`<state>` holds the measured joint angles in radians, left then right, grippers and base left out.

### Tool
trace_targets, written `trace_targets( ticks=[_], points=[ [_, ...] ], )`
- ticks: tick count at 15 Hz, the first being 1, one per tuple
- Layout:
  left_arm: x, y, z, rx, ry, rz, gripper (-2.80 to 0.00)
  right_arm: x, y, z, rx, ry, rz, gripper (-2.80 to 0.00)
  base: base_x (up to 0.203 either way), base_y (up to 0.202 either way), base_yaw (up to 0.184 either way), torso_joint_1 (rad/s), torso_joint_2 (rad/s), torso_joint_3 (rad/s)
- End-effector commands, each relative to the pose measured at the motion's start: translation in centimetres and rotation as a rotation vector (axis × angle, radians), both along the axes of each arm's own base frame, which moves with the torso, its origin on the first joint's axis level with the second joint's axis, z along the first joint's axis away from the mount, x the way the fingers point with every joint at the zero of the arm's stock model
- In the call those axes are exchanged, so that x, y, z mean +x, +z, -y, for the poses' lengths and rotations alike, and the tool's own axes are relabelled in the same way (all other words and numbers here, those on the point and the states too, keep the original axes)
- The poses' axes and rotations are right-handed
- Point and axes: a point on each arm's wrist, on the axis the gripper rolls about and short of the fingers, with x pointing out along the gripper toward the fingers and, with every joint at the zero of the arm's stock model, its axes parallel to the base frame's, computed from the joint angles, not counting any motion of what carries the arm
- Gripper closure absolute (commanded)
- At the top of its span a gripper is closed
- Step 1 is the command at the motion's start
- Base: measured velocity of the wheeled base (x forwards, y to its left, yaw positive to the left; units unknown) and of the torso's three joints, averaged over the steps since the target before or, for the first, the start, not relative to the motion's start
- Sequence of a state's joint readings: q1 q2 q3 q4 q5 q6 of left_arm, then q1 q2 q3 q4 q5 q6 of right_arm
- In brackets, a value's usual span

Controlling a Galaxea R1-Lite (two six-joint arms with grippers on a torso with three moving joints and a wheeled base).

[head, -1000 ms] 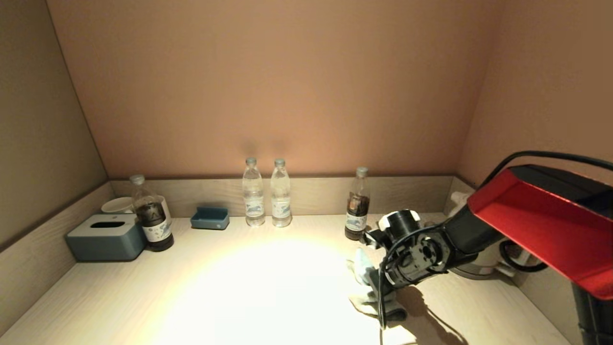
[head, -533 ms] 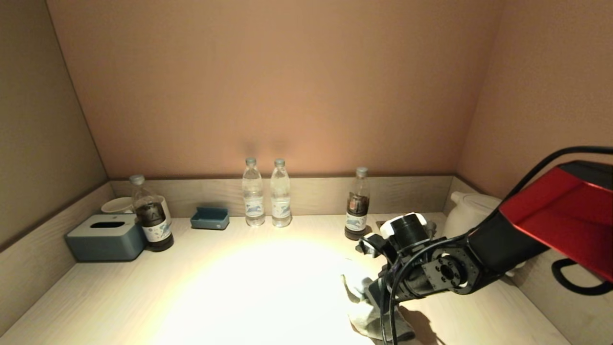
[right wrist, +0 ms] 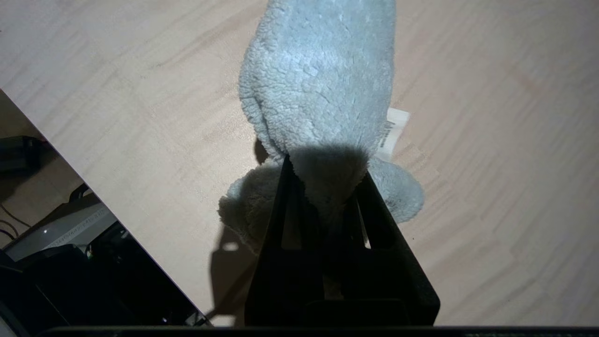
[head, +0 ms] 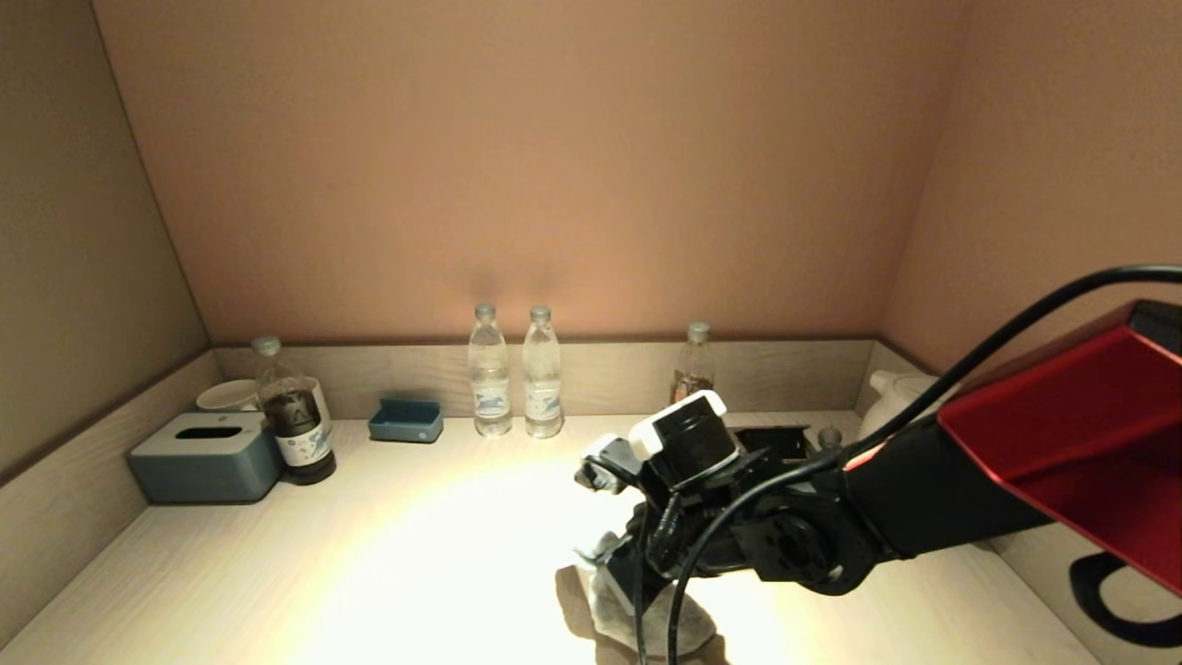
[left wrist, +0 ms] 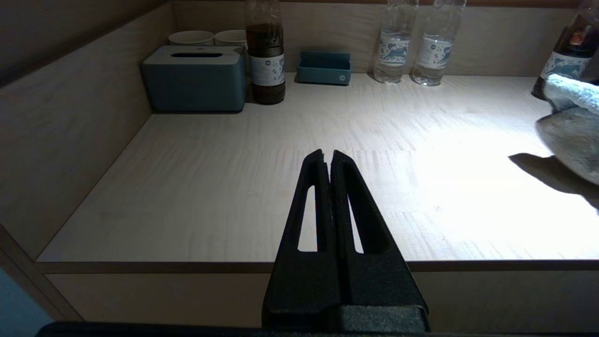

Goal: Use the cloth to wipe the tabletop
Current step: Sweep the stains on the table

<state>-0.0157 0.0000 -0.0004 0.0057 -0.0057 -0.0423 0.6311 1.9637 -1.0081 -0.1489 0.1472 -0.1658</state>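
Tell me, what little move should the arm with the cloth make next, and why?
Probably keep carrying the cloth leftward above the tabletop. The right pincer grips it bunched up above the wood near the front edge, and much bare surface lies to its left.

A plain tan back wall [head: 526, 166] is rising behind the work area, with side walls [head: 55, 240] closing in at nine and three o'clock. A low wooden ledge [head: 609, 369] is running along the foot of the back wall. A bright pool of light [head: 499, 554] is falling on the pale wood surface toward six o'clock (the grain is washing out there), while the corners are sitting in dimmer, warmer shade. In the left wrist view, the wooden front edge [left wrist: 154, 267] is showing, with a wood side panel [left wrist: 70, 140] standing along one side.
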Motion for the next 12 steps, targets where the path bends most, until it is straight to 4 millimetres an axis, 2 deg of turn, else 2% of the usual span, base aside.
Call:
trace_targets(
  ticks=[1, 3, 5, 6, 7, 9, 12],
  points=[
    [0.0, 0.0, 0.0, -0.001, 0.000, 0.001, 0.00, 0.6, 0.1, -1.9, 0.008, 0.025, 0.028, 0.00, 0.000, 0.000, 0.000, 0.000, 0.00, 0.000],
    [0.0, 0.0, 0.0, -0.001, 0.000, -0.001, 0.00, 1.8, 0.4, -4.1, 0.027, 0.040, 0.068, 0.00, 0.000, 0.000, 0.000, 0.000, 0.00, 0.000],
    [0.0, 0.0, 0.0, -0.001, 0.000, -0.001, 0.00, 2.1, 0.1, -5.0, 0.022, 0.043, 0.079, 0.00, 0.000, 0.000, 0.000, 0.000, 0.00, 0.000],
    [0.0, 0.0, 0.0, -0.001, 0.000, -0.001, 0.00, 2.8, -0.3, -6.1, 0.019, 0.041, 0.095, 0.00, 0.000, 0.000, 0.000, 0.000, 0.00, 0.000],
    [0.0, 0.0, 0.0, -0.001, 0.000, -0.001, 0.00, 3.3, -1.5, -7.7, 0.006, 0.050, 0.097, 0.00, 0.000, 0.000, 0.000, 0.000, 0.00, 0.000],
    [0.0, 0.0, 0.0, -0.001, 0.000, -0.001, 0.00, 3.0, -2.8, -10.1, -0.007, 0.081, 0.107, 0.00, 0.000, 0.000, 0.000, 0.000, 0.00, 0.000],
    [0.0, 0.0, 0.0, -0.001, 0.000, -0.001, 0.00, 2.5, -4.2, -11.4, -0.025, 0.105, 0.091, 0.00, 0.000, 0.000, 0.000, 0.000, 0.00, 0.000]
  ],
)
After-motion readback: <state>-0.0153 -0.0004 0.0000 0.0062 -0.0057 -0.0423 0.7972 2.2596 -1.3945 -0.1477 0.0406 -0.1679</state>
